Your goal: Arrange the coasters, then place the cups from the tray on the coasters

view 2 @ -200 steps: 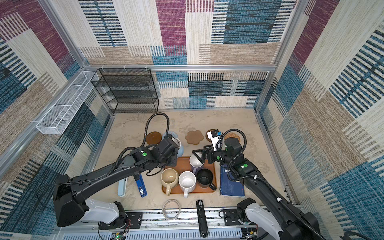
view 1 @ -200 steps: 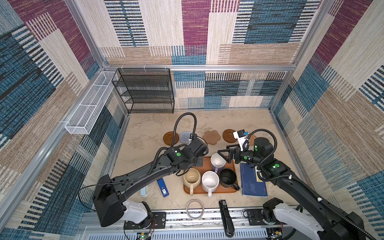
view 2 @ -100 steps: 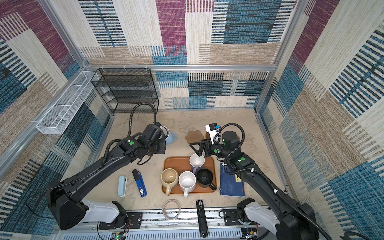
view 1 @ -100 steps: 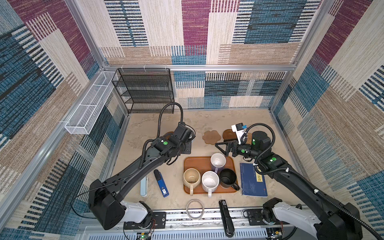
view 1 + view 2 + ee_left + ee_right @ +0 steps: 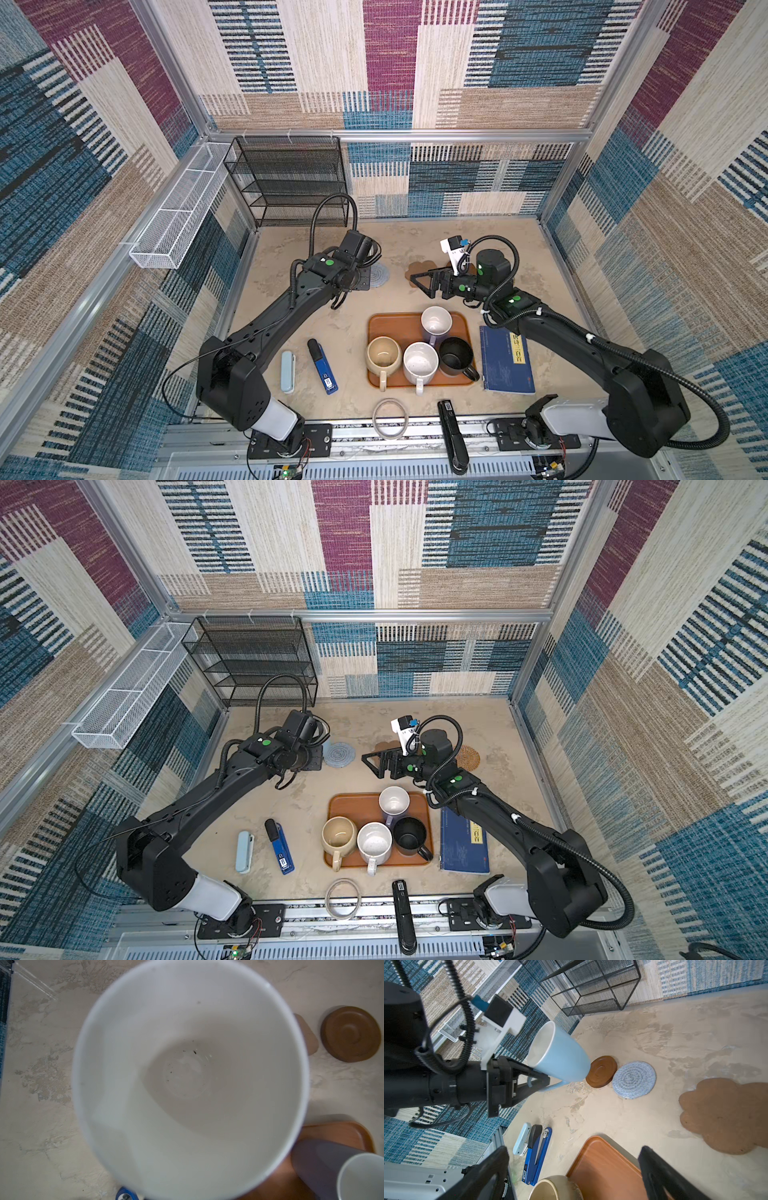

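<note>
Four cups (image 5: 420, 361) sit on the tray (image 5: 395, 328); the left tool (image 5: 538, 1082), clamped on the handle of the light blue cup (image 5: 560, 1057), holds it over the far-left brown coaster (image 5: 602, 1071), apparently for set-down, while the right tool (image 5: 573, 1148) hangs wide open, empty.

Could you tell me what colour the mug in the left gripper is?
Light blue mug, pale inside; best in the right wrist view.

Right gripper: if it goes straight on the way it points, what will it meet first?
Probably the light blue cup held by the left gripper; height is unclear, so perhaps the woven coaster first.
</note>
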`<state>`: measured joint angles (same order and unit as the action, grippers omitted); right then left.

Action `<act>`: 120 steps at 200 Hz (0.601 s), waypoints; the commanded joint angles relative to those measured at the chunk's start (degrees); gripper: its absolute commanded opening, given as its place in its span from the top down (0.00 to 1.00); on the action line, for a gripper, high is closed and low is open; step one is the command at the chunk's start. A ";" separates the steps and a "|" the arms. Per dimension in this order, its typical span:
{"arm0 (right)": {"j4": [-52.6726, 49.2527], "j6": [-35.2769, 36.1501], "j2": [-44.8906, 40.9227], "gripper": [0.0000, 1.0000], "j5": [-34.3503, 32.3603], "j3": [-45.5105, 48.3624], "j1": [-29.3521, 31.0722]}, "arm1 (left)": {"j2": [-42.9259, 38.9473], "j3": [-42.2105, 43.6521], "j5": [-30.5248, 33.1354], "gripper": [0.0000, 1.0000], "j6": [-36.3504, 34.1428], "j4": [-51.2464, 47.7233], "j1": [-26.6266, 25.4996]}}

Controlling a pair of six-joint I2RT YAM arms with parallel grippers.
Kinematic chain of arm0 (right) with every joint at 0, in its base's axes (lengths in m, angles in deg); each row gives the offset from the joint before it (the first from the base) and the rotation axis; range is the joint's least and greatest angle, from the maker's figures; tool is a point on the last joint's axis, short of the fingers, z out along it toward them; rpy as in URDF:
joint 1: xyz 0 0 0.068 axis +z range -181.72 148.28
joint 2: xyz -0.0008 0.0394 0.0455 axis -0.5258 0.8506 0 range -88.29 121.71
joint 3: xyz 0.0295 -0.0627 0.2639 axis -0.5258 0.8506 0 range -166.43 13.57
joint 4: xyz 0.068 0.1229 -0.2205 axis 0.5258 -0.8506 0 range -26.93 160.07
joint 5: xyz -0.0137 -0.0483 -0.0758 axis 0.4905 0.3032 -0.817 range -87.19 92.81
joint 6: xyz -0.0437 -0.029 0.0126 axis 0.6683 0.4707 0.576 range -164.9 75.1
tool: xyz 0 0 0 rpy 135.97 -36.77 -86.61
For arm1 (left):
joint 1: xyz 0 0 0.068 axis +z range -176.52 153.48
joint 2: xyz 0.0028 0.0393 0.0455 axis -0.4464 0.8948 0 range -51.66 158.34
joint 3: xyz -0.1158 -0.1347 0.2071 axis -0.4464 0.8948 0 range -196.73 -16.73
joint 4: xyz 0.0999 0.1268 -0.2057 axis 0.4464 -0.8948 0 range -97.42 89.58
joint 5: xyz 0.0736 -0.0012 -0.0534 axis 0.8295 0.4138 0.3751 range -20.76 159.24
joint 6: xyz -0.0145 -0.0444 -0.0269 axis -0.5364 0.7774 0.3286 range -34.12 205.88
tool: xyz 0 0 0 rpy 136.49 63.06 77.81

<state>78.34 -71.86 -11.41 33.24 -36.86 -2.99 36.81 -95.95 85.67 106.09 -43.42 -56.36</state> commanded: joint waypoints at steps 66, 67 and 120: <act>8.77 -1.50 11.36 0.01 0.77 -4.54 2.63 | 10.92 -3.82 5.37 1.00 -6.31 7.64 5.32; 8.73 -1.51 11.45 0.01 0.68 -4.56 2.68 | 11.11 -3.87 5.37 1.00 -6.41 7.65 5.37; 7.96 -0.46 15.28 0.01 0.77 -5.82 2.92 | 13.64 -2.35 2.16 1.00 -8.14 11.87 9.18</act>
<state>84.26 -72.87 2.95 33.79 -42.46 -0.08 49.64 -98.68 88.29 99.62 -37.43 -48.14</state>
